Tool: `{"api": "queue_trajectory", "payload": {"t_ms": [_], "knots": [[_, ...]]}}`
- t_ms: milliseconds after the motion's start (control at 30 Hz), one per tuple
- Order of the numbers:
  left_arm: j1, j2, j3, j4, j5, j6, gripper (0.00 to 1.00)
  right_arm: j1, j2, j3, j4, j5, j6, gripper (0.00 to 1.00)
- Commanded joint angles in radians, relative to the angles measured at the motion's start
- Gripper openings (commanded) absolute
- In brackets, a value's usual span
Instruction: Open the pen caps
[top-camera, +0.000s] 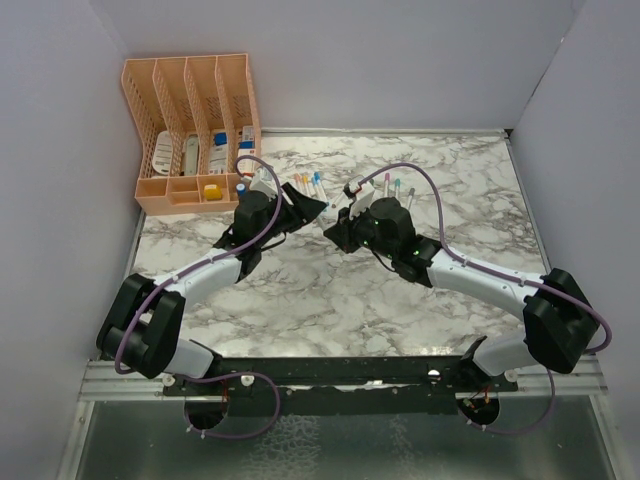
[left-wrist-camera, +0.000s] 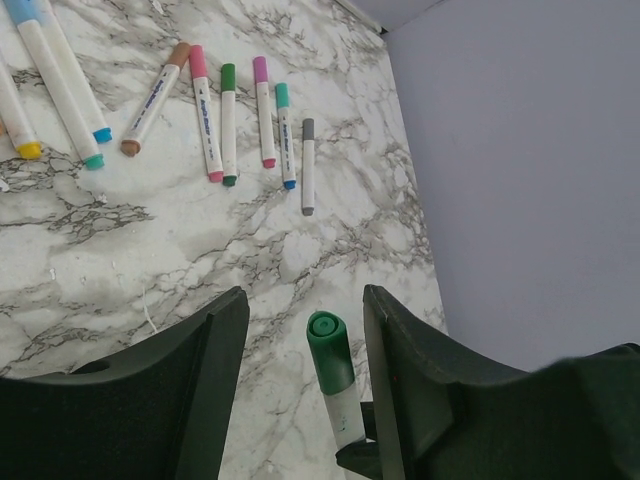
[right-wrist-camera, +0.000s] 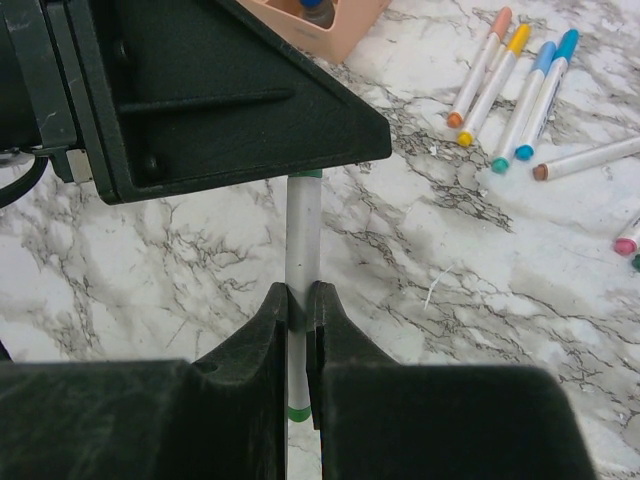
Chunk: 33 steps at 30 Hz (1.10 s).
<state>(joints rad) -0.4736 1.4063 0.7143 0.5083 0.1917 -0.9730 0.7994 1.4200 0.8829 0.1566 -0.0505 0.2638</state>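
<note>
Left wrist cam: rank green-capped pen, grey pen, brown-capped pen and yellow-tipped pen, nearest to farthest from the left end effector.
1. Green-capped pen: between the open fingers of the left end effector.
2. Grey pen: on the table straight ahead.
3. Brown-capped pen: farther out, toward the image's left.
4. Yellow-tipped pen: at the far left edge.

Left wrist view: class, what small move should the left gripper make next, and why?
Probably close the left gripper on the green cap: its jaws flank the cap, not yet closed on it, while the right gripper clamps the white barrel.
</note>
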Motion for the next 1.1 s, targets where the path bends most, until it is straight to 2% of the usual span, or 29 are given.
{"api": "queue_trajectory", "payload": {"t_ms": [0,267,333,433,633,667,700,767,800,867,1067], "knots": [[-0.005,-0.027,0.002,0.045,0.027,-0.001,0.5,0.009,0.006,0.019,0.032,-0.027,-0.014,0.01],[-0.005,-0.034,-0.013,0.053,0.028,-0.004,0.35,0.009,0.025,0.023,0.032,-0.038,-0.018,0.01],[-0.005,-0.035,-0.011,0.055,0.03,-0.004,0.27,0.009,0.027,0.022,0.031,-0.04,-0.018,0.01],[-0.005,-0.033,-0.009,0.055,0.033,-0.004,0.0,0.009,0.028,0.025,0.029,-0.039,-0.016,0.02],[-0.005,-0.033,-0.011,0.058,0.046,-0.004,0.0,0.009,0.022,0.033,0.015,-0.028,-0.014,0.02],[-0.005,-0.036,-0.013,0.057,0.046,-0.003,0.0,0.009,0.023,0.038,0.008,-0.026,-0.01,0.1],[-0.005,-0.038,-0.015,0.057,0.046,-0.002,0.0,0.009,0.023,0.042,0.002,-0.027,-0.01,0.26],[-0.005,-0.041,-0.018,0.058,0.048,-0.004,0.0,0.009,0.024,0.048,-0.004,-0.029,-0.012,0.65],[-0.005,-0.041,-0.018,0.058,0.051,-0.003,0.0,0.009,0.025,0.049,-0.006,-0.028,-0.011,0.73],[-0.005,-0.042,-0.016,0.058,0.059,-0.003,0.0,0.008,0.03,0.057,-0.011,-0.028,-0.012,0.81],[-0.012,-0.056,-0.016,0.058,0.064,-0.006,0.0,0.009,0.068,0.092,-0.027,-0.034,-0.012,0.8]]}}
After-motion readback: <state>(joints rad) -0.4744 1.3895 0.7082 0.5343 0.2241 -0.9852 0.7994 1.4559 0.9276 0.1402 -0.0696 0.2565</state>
